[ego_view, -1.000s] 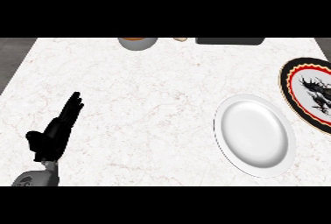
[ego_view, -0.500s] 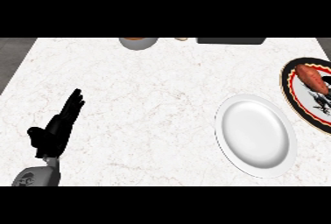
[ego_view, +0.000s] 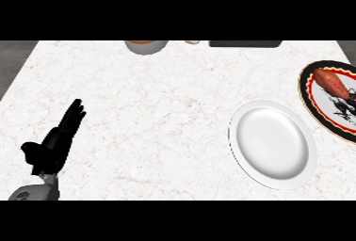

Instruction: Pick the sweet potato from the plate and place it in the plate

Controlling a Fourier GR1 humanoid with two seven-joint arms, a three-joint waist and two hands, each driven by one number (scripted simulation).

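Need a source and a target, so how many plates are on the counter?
2: a white plate right of centre, and a patterned plate holding the sweet potato, cut off by the right edge.

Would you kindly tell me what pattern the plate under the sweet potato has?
White with a black design and black-red rim; head view.

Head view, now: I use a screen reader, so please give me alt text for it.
A sweet potato lies on a patterned plate at the counter's right edge, beside an unfilled white plate. The left robot hand rests open at the lower left, fingers straight; the right one is out of view.
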